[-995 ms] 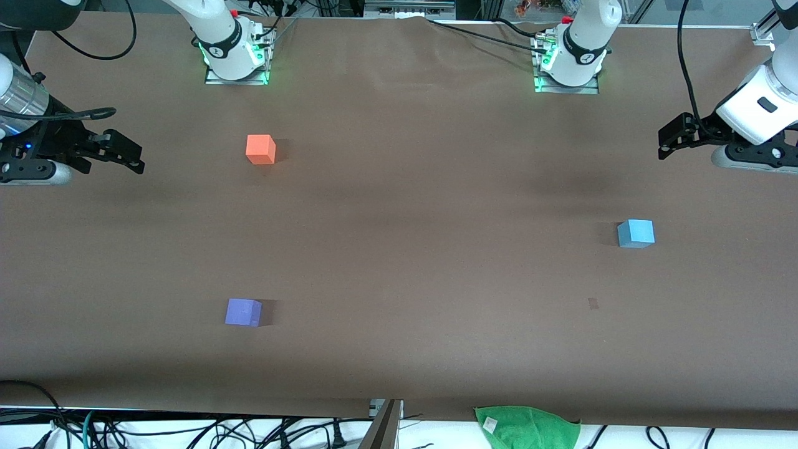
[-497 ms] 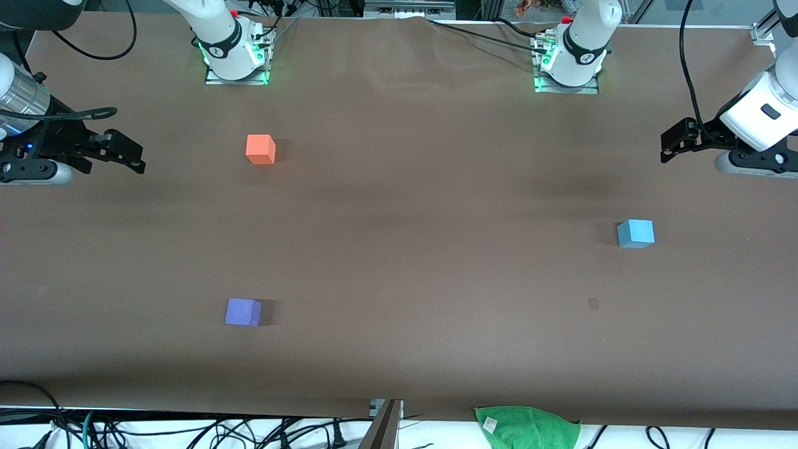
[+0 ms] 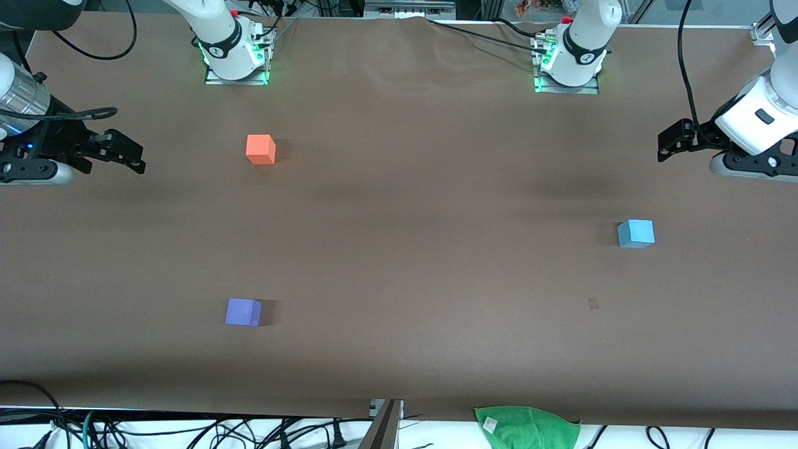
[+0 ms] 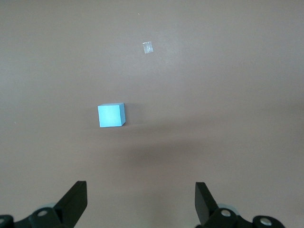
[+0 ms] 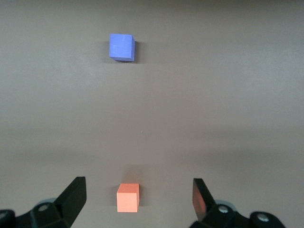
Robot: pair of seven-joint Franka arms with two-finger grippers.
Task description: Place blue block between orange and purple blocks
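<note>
Maybe my left gripper [image 4: 138, 202], fingers wide apart, bumps the blue block [image 3: 636, 233] away if I drop crooked.

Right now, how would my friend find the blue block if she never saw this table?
Look at the brown table and go toward the left arm's end. The blue block sits there alone, under the open left gripper. It is light sky-blue, paler than the purple block, which sits with the orange block toward the right arm's end.

Blue block [image 3: 636, 233] toward left arm's end; orange block [image 3: 260, 149], purple block [image 3: 243, 312] toward right's.
</note>
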